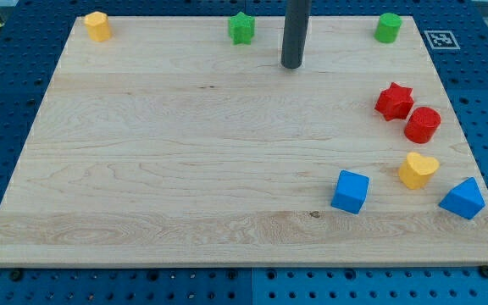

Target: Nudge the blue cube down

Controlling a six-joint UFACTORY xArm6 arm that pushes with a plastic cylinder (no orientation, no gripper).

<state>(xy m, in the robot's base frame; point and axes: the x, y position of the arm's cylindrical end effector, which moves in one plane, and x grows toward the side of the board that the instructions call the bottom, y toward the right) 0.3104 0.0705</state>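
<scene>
The blue cube [350, 191] sits on the wooden board [185, 152] at the view's lower right. My tip [292, 65] is near the view's top, right of centre, far above the cube and slightly to its left. It touches no block.
A yellow heart [418, 169] and a blue triangular block [463, 199] lie right of the cube. A red star [394, 101] and a red cylinder [423, 124] sit above them. Along the top edge: a yellow block [97, 26], a green star [241, 28], a green cylinder [388, 27].
</scene>
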